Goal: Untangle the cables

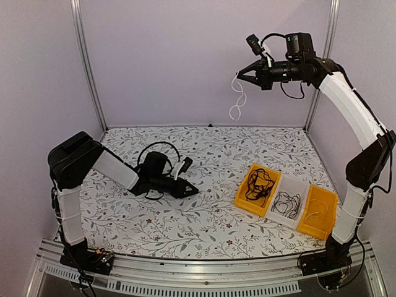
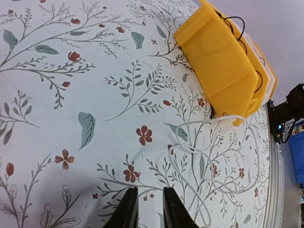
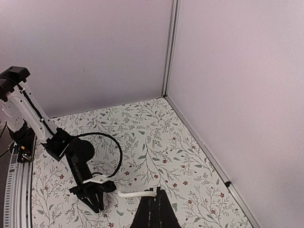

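My right gripper (image 1: 239,77) is raised high near the back wall and is shut on a white cable (image 1: 236,102), which hangs in loose loops below it. In the right wrist view the shut fingers (image 3: 159,204) pinch that cable (image 3: 135,194), which sticks out to the left. My left gripper (image 1: 195,190) rests low over the table's middle, pointing right. Its jaws (image 2: 150,190) stand a little apart with nothing between them. In the left wrist view, the white cable (image 2: 186,184) hanging from my right gripper shows just right of them. Black cables (image 1: 258,184) lie in a yellow bin (image 1: 246,197).
Three bins stand in a row at the right front: the yellow one, a white one (image 1: 301,185) with a thin black cable (image 1: 286,203), and a second yellow one (image 1: 327,199). The yellow bin (image 2: 218,57) is ahead of my left gripper. Walls enclose the floral table.
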You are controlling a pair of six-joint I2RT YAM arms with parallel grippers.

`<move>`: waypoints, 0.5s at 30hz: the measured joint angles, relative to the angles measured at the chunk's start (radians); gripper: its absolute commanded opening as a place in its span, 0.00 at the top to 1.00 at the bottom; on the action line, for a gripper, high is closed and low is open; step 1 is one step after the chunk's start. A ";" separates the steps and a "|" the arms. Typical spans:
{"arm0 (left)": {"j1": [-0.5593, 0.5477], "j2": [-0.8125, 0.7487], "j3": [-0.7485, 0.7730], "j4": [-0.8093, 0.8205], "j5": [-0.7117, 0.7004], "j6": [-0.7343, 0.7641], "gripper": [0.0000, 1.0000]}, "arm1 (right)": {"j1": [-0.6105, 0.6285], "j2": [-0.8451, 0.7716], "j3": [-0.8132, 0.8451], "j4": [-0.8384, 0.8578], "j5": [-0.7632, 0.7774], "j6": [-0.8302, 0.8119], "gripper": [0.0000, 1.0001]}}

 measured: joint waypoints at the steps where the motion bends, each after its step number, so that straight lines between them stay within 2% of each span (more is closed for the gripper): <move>1: 0.001 0.000 -0.001 -0.004 0.000 0.001 0.77 | -0.011 -0.013 0.020 0.008 0.000 0.005 1.00; 5: 0.006 0.000 -0.001 -0.016 -0.002 0.005 0.72 | -0.024 -0.068 0.038 0.021 0.005 0.011 1.00; 11: 0.016 -0.002 0.019 -0.080 -0.021 0.015 0.58 | -0.063 -0.111 -0.024 0.001 0.022 -0.004 1.00; 15: 0.022 -0.035 0.034 -0.132 -0.043 0.026 0.55 | -0.142 -0.139 -0.077 -0.065 0.034 -0.036 1.00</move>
